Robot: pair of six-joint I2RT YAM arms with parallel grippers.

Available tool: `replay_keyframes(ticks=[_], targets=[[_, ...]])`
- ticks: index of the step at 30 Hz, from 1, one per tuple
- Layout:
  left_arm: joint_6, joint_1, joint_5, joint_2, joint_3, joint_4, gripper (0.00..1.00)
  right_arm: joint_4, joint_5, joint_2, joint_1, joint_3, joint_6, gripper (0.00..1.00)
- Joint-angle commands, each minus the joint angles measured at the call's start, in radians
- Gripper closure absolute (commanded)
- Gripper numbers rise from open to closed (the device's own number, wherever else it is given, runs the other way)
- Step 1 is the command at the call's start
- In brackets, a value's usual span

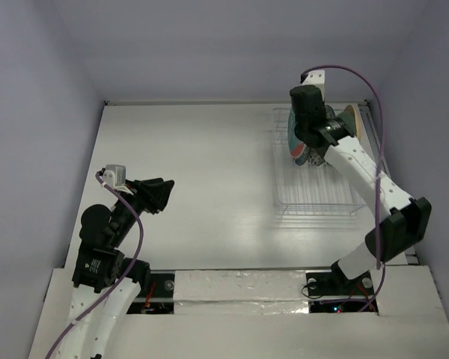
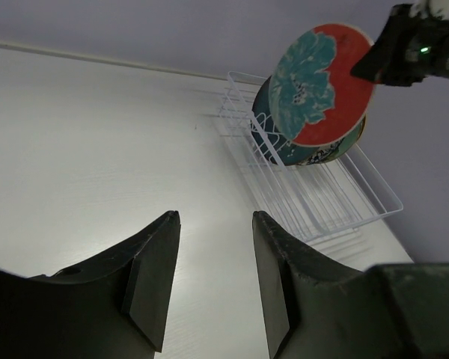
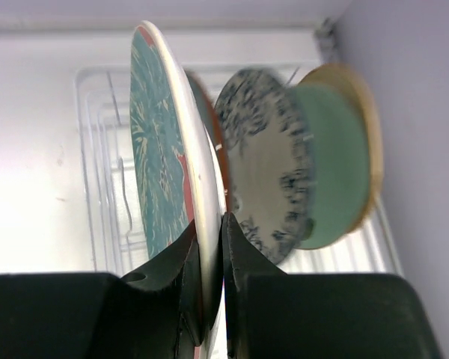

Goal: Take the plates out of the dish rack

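My right gripper (image 3: pixel 209 224) is shut on the rim of the red-and-teal floral plate (image 3: pixel 161 142) and holds it upright, lifted above the white wire dish rack (image 1: pixel 314 187). The same plate shows in the left wrist view (image 2: pixel 322 82) and from above (image 1: pixel 295 138). Behind it in the rack stand a white plate with dark blue flowers (image 3: pixel 266 157), a pale green plate (image 3: pixel 333 164) and a tan plate (image 3: pixel 359 97). A dark teal plate (image 2: pixel 284 142) stands in the rack under the lifted one. My left gripper (image 2: pixel 213 217) is open and empty over the bare table, far left of the rack.
The rack stands at the table's far right, close to the right wall (image 1: pixel 426 112). The near half of the rack (image 1: pixel 318 198) holds no plates. The table (image 1: pixel 194 164) is white, with walls on three sides.
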Motion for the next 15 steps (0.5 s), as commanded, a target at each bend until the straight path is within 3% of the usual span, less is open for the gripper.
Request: replay_keyframes(ticks=[1, 6, 10, 15], targets=[[-0.005, -0.004, -0.004, -0.005, -0.003, 0.034, 0.59, 0.094, 0.088, -0.160, 0.056, 0.135, -0.023, 1.00], [-0.006, -0.004, -0.008, -0.007, -0.005, 0.034, 0.59, 0.109, -0.090, -0.205, 0.118, 0.114, 0.083, 1.00], [-0.006, 0.005, -0.014, -0.004, -0.006, 0.031, 0.59, 0.268, -0.373, -0.146, 0.190, 0.007, 0.216, 1.00], [-0.005, 0.005, -0.018, -0.002, -0.003, 0.029, 0.59, 0.480, -0.590, -0.052, 0.222, -0.050, 0.395, 1.00]])
